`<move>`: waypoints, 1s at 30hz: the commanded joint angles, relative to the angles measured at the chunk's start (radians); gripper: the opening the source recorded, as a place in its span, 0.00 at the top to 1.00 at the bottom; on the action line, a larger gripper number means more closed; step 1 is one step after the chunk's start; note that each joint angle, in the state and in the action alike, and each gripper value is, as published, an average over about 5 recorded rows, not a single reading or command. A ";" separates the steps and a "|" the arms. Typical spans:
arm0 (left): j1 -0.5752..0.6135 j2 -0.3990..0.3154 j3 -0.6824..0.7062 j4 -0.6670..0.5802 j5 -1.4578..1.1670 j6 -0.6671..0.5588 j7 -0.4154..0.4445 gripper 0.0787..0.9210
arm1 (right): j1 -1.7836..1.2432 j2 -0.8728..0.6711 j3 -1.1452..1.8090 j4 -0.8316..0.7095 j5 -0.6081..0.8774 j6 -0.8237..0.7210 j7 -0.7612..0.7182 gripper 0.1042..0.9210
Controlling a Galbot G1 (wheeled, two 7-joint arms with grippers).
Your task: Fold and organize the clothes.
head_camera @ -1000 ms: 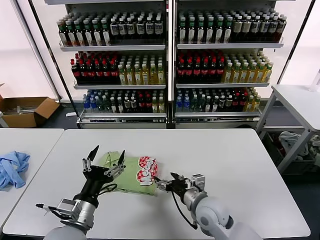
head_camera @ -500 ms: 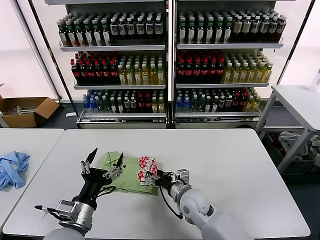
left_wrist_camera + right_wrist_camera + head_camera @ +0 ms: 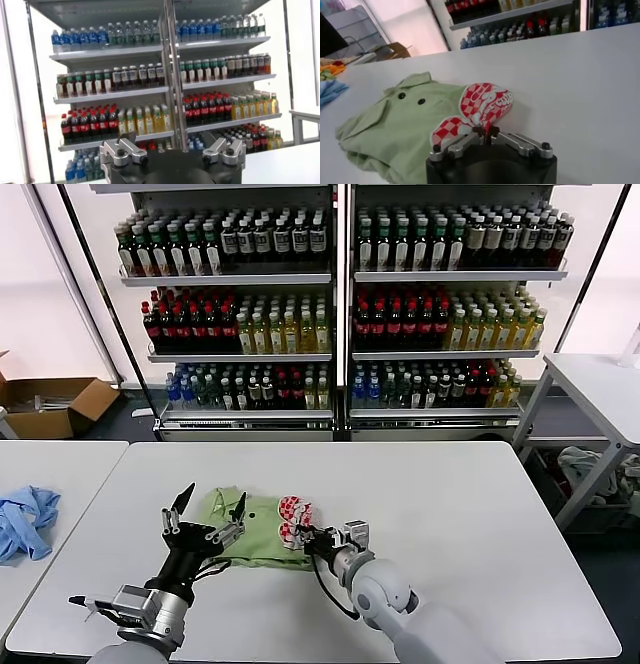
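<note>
My right gripper is pinched shut on the red-and-white printed edge of the green polo shirt, low on the white table, so I can drag that flap over in a fold. My left gripper hovers spread open at the shirt's 9 o'clock side, tips up, clear of the cloth. The shirt lies folded flat left of the table's middle, long axis from 9 to 3 o'clock, collar toward 10 o'clock.

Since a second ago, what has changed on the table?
The right pincer moved left along the table and shut on the shirt at its red-and-white print, which bunched up there. The left pincer stayed raised and open over the shirt's left side.
</note>
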 commanded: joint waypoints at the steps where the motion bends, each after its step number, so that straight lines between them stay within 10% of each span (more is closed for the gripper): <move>1: 0.006 -0.001 0.001 -0.001 -0.001 0.013 -0.007 0.12 | -0.029 -0.118 0.079 0.177 -0.037 -0.022 0.033 0.95; 18: -0.002 -0.016 0.032 0.010 -0.001 0.014 -0.010 0.12 | -0.131 -0.358 0.350 0.127 -0.196 0.002 -0.144 0.94; 30: -0.005 -0.013 0.042 0.017 -0.005 0.009 -0.008 0.12 | -0.175 -0.378 0.423 0.222 -0.311 0.263 -0.299 0.58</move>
